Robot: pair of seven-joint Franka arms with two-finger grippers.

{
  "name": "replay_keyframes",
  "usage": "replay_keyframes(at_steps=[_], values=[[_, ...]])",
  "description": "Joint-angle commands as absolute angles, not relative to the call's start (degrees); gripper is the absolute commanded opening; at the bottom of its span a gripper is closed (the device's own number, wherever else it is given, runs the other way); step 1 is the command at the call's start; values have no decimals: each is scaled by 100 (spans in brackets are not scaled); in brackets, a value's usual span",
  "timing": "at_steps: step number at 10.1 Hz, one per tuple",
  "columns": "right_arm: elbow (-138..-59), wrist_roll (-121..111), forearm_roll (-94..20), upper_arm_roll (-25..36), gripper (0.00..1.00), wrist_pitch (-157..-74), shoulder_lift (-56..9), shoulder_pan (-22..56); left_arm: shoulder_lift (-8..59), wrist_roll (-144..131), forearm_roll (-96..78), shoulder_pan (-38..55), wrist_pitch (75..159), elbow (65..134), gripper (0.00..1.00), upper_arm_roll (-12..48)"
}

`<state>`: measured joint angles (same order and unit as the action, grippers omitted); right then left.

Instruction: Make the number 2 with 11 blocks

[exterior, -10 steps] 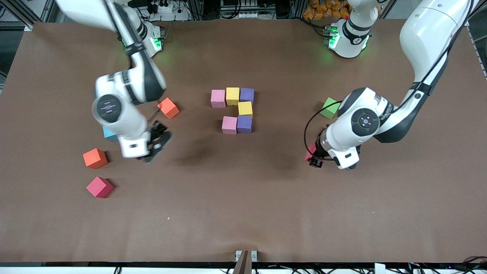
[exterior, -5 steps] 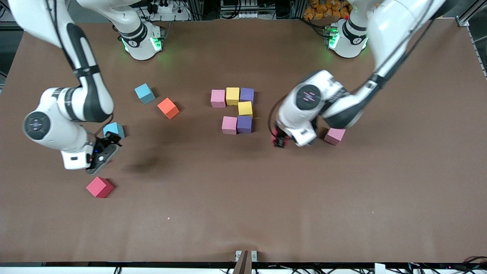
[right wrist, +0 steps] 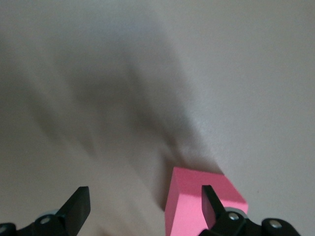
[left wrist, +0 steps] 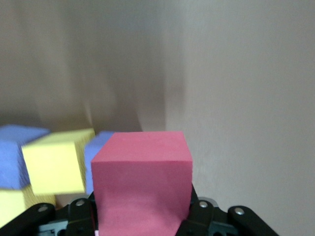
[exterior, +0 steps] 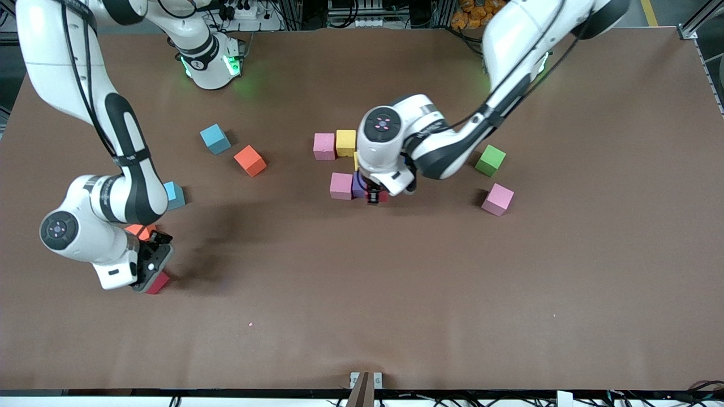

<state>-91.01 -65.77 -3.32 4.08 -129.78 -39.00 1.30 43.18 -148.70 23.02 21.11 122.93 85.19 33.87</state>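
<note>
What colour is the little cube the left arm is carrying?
Red, a deep pinkish red. The cube shows best in the left wrist view, clamped in the left gripper.

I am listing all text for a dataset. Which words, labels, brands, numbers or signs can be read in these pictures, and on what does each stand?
None can be read.
The blocks, such as the red block held by the left gripper, carry no print.
Small marks on each arm's round joint cap are too small to read.

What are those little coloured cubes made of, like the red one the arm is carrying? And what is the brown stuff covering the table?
The red matte cube clamped in the left gripper looks like soft foam: dull, no shine, faintly grainy faces, slightly rounded edges. The loose green cube looks the same. The brown table covering seems paper or thin felt-like sheet: flat, matte, with faint wrinkles. I cannot be certain.
</note>
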Motion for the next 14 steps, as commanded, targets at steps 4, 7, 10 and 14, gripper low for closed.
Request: replay_keyframes(at_steps=[4, 7, 10, 14], values=[[-7778, -6803, -299, -193, 100, -12173, -4649, -825, 4658, -15170, 2180, 3426, 12839, 7586, 6, 2919], [-7770, -6917, -255, -430, 100, -12260, -4807, -1037, 4991, -15503, 2145, 3814, 13069, 7287, 7, 2663], [-7761, -7110, -220, -562, 100, -12419, -4948, -1169, 5106, -15618, 2145, 3841, 13245, 7260, 7, 2663], [-7813, -7137, -176, -519, 47, -12577, -4896, -925, 5308, -15609, 2136, 3850, 13289, 7260, 7, 2619]])
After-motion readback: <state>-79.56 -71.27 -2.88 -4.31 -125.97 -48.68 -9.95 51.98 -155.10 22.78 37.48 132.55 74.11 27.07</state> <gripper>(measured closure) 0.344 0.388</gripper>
